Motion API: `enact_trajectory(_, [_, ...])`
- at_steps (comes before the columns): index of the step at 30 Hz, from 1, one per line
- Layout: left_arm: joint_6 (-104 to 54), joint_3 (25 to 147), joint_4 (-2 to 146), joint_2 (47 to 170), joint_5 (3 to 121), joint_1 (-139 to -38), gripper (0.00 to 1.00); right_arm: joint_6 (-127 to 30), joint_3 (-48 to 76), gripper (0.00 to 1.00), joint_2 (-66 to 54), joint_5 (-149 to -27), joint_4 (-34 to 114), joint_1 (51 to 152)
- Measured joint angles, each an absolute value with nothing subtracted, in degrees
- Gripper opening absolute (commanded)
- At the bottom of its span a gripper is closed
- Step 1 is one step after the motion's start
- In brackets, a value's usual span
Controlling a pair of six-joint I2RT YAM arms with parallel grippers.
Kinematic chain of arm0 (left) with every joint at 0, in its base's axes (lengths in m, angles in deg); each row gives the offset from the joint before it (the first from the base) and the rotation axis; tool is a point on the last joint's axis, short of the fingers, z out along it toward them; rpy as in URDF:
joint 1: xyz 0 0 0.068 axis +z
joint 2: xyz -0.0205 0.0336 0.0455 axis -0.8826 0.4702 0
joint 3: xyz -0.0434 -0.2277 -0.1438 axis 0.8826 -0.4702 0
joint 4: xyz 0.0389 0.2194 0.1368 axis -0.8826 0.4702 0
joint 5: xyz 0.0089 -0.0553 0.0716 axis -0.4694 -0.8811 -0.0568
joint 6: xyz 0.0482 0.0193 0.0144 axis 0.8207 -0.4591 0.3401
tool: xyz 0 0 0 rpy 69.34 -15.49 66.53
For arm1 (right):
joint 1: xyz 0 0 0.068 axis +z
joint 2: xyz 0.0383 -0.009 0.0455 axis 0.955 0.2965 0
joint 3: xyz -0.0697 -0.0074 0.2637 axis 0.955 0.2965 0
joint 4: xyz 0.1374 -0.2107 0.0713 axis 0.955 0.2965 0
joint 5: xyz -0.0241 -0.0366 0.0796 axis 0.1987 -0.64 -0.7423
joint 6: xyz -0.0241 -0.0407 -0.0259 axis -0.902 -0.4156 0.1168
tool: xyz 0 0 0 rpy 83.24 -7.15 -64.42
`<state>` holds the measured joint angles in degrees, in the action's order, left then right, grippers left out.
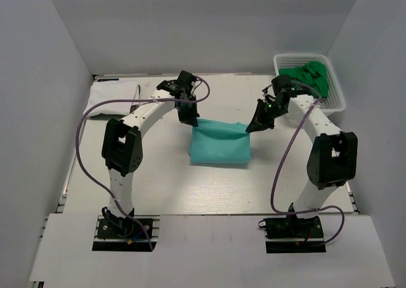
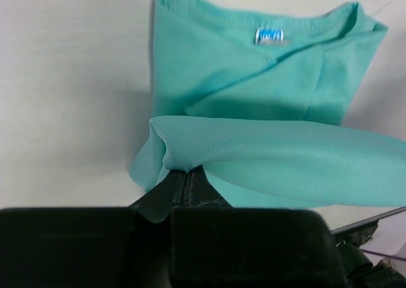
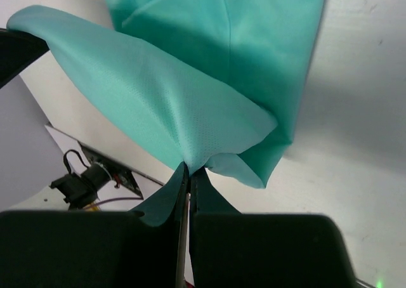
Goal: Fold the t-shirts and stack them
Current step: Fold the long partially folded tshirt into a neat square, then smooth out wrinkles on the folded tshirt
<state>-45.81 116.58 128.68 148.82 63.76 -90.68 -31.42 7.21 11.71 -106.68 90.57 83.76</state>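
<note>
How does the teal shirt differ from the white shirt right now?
Colour: the teal shirt is mint-green, the white shirt nearly matches the table. Place: teal shirt mid-table, white shirt at the far left corner. State: teal shirt has its near edge pinched by the left gripper and right gripper; white shirt lies untouched. Both are on the table.

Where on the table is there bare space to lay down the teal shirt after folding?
Bare table lies between the teal t-shirt and the near edge, and at the far edge behind it. Crowded: white t-shirt far left, basket far right.
</note>
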Motion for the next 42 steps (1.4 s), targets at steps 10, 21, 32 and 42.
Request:
enact_trajectory(10, [-45.3,122.5,124.6,158.6,61.9,-87.8,0.00,-30.0,2.5,0.00,25.8,-106.5,82.8,81.6])
enact_trajectory(21, [-44.8,124.6,117.5,164.7,59.1,-86.4,0.64,-27.0,-3.4,0.76,35.1,-105.2,74.8,79.8])
enact_trajectory(32, [-44.3,123.5,115.0,159.8,58.2,-86.2,1.00,-28.5,-2.8,0.90,27.9,-106.7,72.8,79.7])
enact_trajectory(42, [-44.4,116.7,106.1,154.0,47.4,-86.4,1.00,-28.9,2.2,0.90,21.3,-117.2,65.2,81.5])
